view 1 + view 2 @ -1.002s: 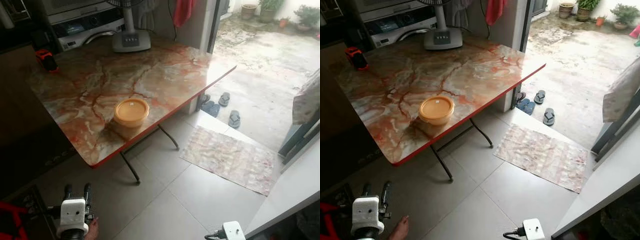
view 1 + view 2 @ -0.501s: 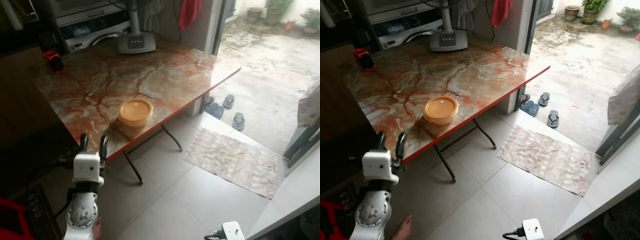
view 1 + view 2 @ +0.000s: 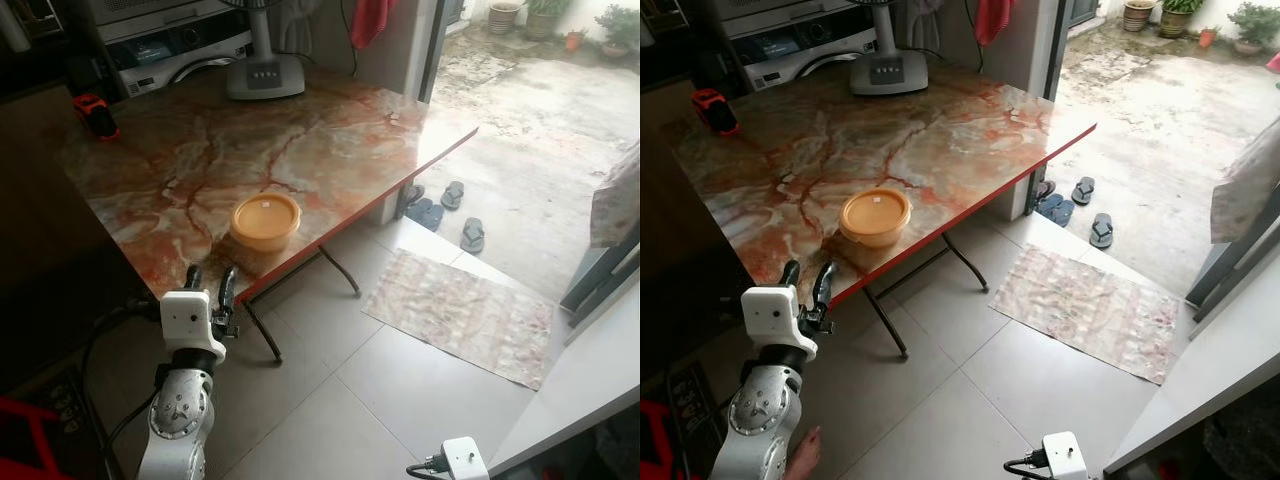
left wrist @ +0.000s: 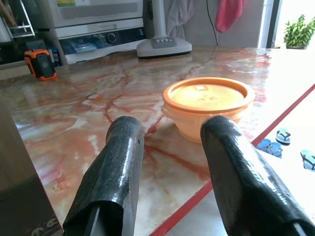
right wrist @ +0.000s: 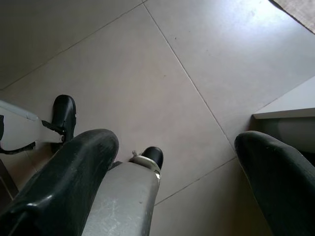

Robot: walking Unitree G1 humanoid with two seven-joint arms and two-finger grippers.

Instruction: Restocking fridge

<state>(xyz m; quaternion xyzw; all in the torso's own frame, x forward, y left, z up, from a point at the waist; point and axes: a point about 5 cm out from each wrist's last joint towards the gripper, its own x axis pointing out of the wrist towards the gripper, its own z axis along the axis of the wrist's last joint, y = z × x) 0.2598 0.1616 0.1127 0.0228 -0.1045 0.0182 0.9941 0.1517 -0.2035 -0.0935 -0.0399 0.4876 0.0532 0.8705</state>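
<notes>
Taking the marble-patterned folding table (image 3: 330, 130) as the landmark: at its far left corner sits a small orange and black gadget (image 3: 93, 113), too small to identify. Further along the table's back edge stands the grey base of a pedestal fan (image 3: 264, 76), with a red cloth (image 3: 366, 20) hanging behind it.

The left gripper (image 3: 208, 288) is raised just in front of the table's near red-trimmed edge, its 2 black fingers (image 4: 112, 172) spread apart with nothing between them and pointing toward the orange lidded container (image 3: 265, 221). That container rests on the tabletop close to the near edge, lid on, a short way beyond the fingertips and not touched by them.

On the grey tiled floor to the right of the table lies a faded patterned mat (image 3: 458, 315). Beyond the table's right corner, 2 pairs of sandals (image 3: 441, 202) sit on the concrete outside the open doorway.

The right gripper (image 5: 179, 167) hangs low, well away from the table, aimed at the floor tiles with its fingers wide apart and empty.
</notes>
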